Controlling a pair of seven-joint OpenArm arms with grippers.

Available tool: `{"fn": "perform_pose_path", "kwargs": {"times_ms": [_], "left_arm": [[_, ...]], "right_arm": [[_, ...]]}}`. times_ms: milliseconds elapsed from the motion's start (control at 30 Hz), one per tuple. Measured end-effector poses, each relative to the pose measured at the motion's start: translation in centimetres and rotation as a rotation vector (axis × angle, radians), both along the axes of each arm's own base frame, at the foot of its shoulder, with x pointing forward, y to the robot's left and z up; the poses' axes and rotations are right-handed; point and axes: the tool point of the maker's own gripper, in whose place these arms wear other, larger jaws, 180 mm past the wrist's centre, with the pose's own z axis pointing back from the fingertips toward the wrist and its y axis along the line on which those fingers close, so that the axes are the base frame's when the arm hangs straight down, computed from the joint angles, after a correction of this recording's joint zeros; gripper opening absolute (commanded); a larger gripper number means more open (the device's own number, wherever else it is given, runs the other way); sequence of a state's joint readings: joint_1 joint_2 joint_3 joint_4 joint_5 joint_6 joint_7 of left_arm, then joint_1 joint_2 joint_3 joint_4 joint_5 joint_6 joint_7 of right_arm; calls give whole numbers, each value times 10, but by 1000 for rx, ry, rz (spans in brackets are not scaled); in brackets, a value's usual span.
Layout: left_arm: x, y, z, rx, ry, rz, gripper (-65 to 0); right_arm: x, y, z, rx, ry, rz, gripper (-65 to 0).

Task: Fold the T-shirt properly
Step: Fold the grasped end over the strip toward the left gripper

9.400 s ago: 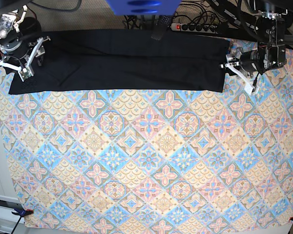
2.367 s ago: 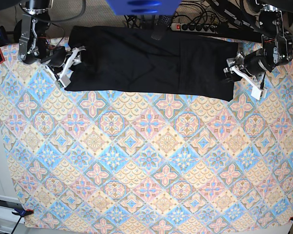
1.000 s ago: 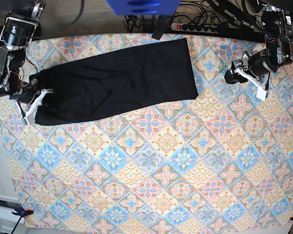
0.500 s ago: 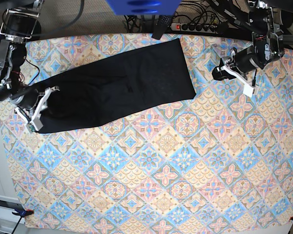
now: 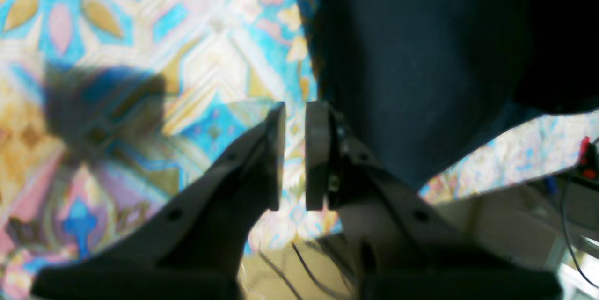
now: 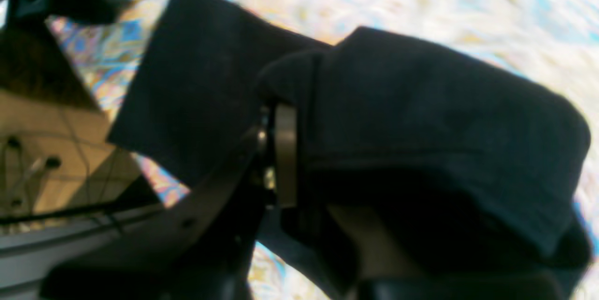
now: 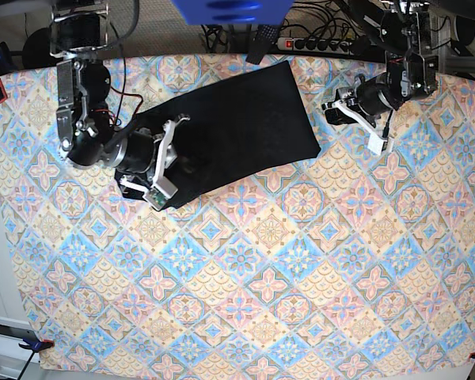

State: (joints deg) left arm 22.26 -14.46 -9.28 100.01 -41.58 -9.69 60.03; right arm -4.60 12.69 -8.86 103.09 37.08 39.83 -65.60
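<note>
Moved since half a second back: the right gripper [image 7: 160, 162], carried inward from the cloth's left edge with the shirt's end; the left gripper [image 7: 350, 111], shifted slightly toward the shirt.

Item, right gripper: clamped on a bunched fold of the shirt [image 6: 421, 117], one finger [image 6: 285, 155] seen pressed against the cloth in the wrist view.

Item, shirt [image 7: 237, 119]: black, lying at the upper middle of the tablecloth [image 7: 301, 277], its left end doubled over toward the centre, its right end flat.

Item, left gripper [image 5: 294, 155]: jaws nearly closed, a thin gap between them, nothing held; positioned just beside the shirt's right edge [image 5: 412, 70], apart from it.

Risks, as judged: the carried end could be laid askew, since the shirt already sits at a slant; the bunch could be dropped as a lump if released early; the free right end could be dragged, being unpinned.

Room: ample open cloth is offered below and to both sides; the shirt's upper corner lies close to the table's far edge, where cables [image 7: 324, 39] are found.
</note>
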Motion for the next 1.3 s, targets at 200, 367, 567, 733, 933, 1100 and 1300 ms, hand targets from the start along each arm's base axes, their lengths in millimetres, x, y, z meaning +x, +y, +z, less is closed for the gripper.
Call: {"fn": "perform_pose_path", "kwargs": {"times_ms": [200, 367, 567, 733, 933, 1100, 1300], "left_arm": [[-3, -11, -7, 36, -7, -44, -595], [-6, -9, -12, 40, 11, -39, -596], [-6, -8, -11, 41, 10, -37, -596], [-6, -8, -11, 39, 9, -35, -596], [-5, -8, -11, 39, 8, -35, -596], [-5, -8, -11, 40, 8, -35, -596], [-4, -8, -10, 37, 5, -33, -596]], "right_arm": [[-8, 47, 3, -2, -23, 134, -644], [-18, 91, -1, -113, -94, 310, -643], [-40, 121, -31, -280, -131, 509, -626], [-48, 118, -48, -383, -141, 571, -485], [-45, 127, -22, -347, -224, 575, -414], [-41, 124, 3, -324, -314, 572, -414], [-29, 80, -2, -332, -265, 418, -414]]}}
